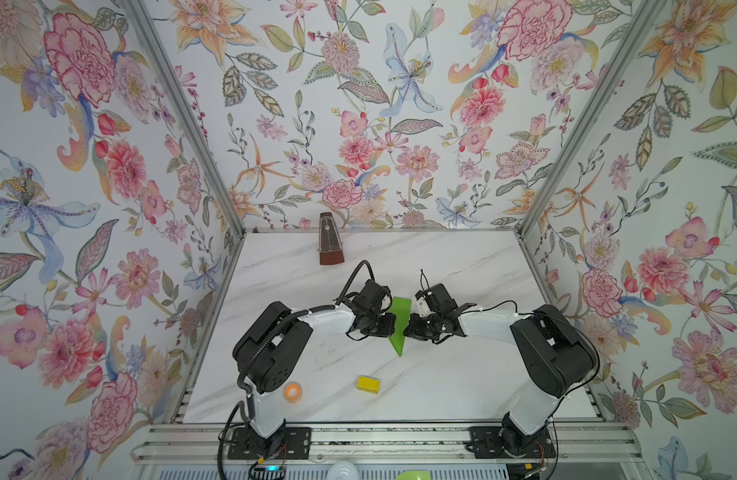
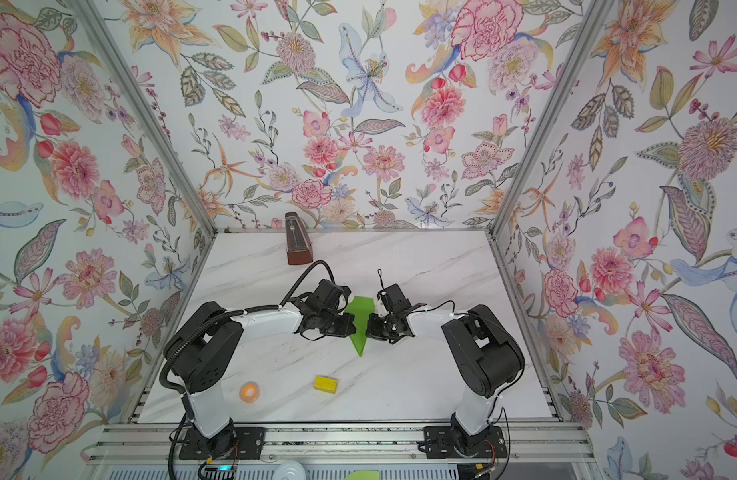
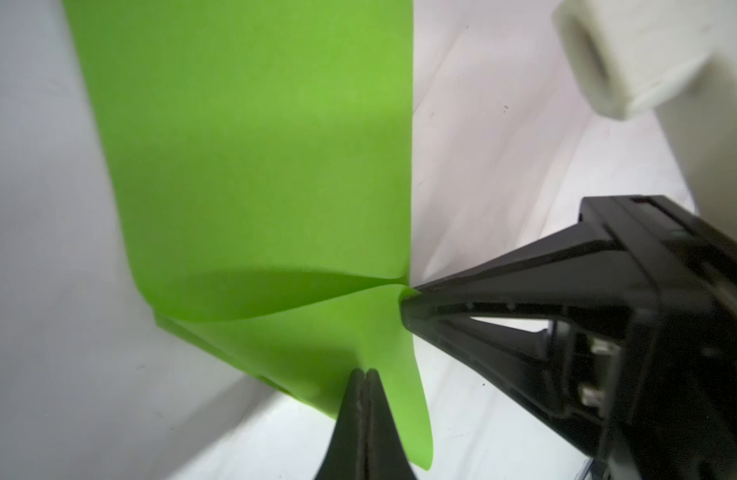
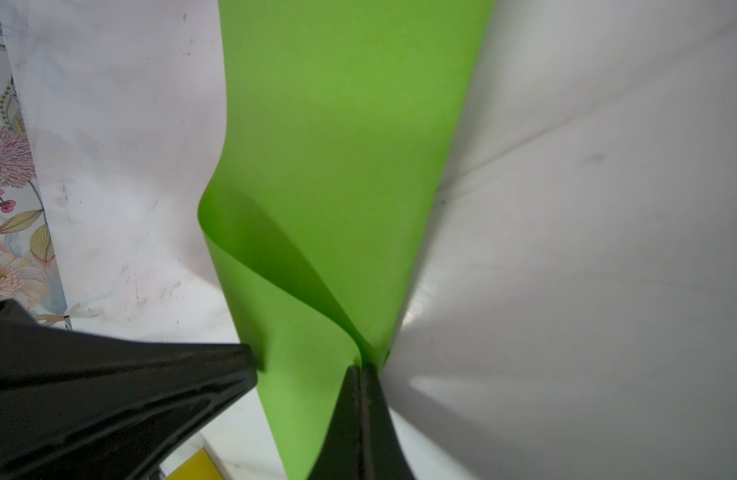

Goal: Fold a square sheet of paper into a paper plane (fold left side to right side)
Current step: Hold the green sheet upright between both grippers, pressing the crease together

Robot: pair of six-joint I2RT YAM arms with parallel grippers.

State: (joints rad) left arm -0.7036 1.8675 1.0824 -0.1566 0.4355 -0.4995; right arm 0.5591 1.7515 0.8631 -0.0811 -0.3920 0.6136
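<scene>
Paper plane (image 1: 400,309) mid-frame in a top view, left gripper (image 3: 364,374) and right gripper (image 4: 362,370) each pinched shut on its opposite edges, open counter (image 1: 462,386) around, yellow block (image 1: 368,384) below, well apart.

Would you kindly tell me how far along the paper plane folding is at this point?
Done: the lime-green paper is already a narrow pointed dart. In hand: the left gripper and right gripper are both shut on it, pinching it from opposite sides. Left: one layer bows open, uncreased, so it probably needs pressing flat.
</scene>
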